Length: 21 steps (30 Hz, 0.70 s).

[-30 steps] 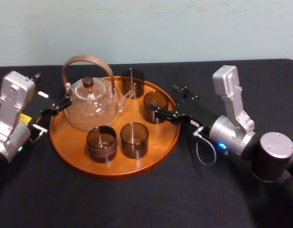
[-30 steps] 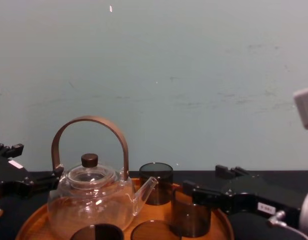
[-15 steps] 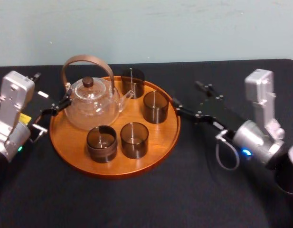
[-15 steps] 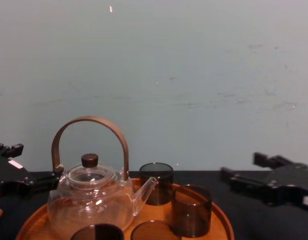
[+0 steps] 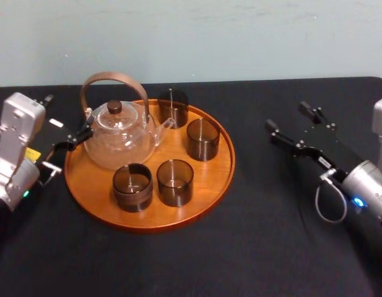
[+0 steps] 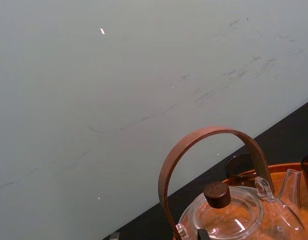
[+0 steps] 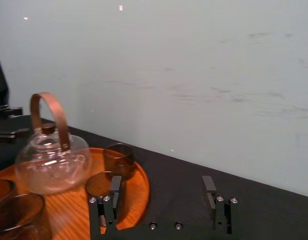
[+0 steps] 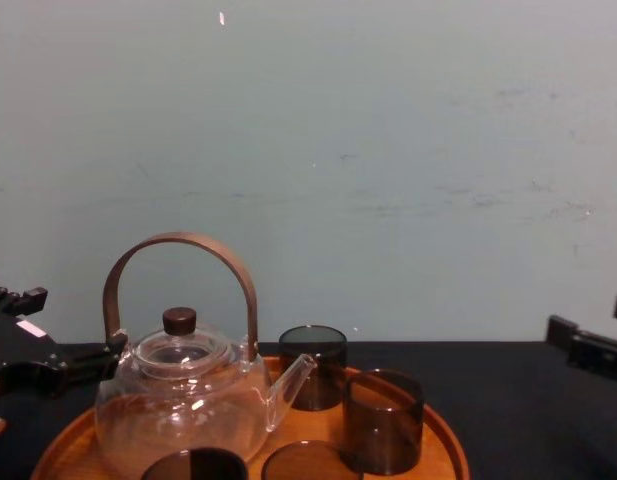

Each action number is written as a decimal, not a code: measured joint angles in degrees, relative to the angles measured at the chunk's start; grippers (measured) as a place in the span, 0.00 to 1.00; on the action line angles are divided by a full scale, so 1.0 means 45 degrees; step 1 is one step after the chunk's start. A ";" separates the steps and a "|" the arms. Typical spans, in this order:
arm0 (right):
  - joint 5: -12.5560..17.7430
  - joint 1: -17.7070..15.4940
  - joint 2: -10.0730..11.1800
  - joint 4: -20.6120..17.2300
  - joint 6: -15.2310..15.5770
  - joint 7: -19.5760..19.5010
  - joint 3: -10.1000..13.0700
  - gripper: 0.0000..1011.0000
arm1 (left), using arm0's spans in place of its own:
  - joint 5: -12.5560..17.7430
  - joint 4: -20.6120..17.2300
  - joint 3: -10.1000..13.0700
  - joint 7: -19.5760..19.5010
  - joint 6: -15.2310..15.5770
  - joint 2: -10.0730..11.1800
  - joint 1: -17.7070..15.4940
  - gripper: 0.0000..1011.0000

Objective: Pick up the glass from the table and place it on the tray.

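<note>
Glass (image 5: 203,139) on tray (image 5: 221,179), right claw (image 5: 286,116) — well apart

Wall (image 8: 388,120) behind the work — flat, pale grey-green, matte paint, evenly lit. Faint horizontal scuffs (image 8: 468,200) run across it at mid height; one small white fleck (image 8: 222,18) higher up. Its foot meets the black surface (image 5: 252,247) at the far edge — a straight line.

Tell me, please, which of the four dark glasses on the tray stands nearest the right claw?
The glass at the right side of the tray, by the spout of the teapot; the other three stand farther from the right claw.
</note>
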 joint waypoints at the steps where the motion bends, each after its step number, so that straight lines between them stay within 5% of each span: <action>1: 0.0041 -0.0084 0.0009 0.0001 -0.0033 -0.0048 0.0134 0.99 | 0.0000 -0.0001 -0.0001 0.0001 0.0000 0.0000 0.0000 1.00; 10: 0.0069 -0.0362 -0.0014 0.0077 -0.0212 -0.0290 0.0670 0.99 | 0.0000 0.0000 0.0000 0.0001 0.0000 0.0000 0.0000 1.00; 21: 0.0044 -0.0353 -0.0021 0.0091 -0.0213 -0.0288 0.0646 0.99 | 0.0000 0.0000 0.0000 0.0000 0.0000 0.0000 0.0000 1.00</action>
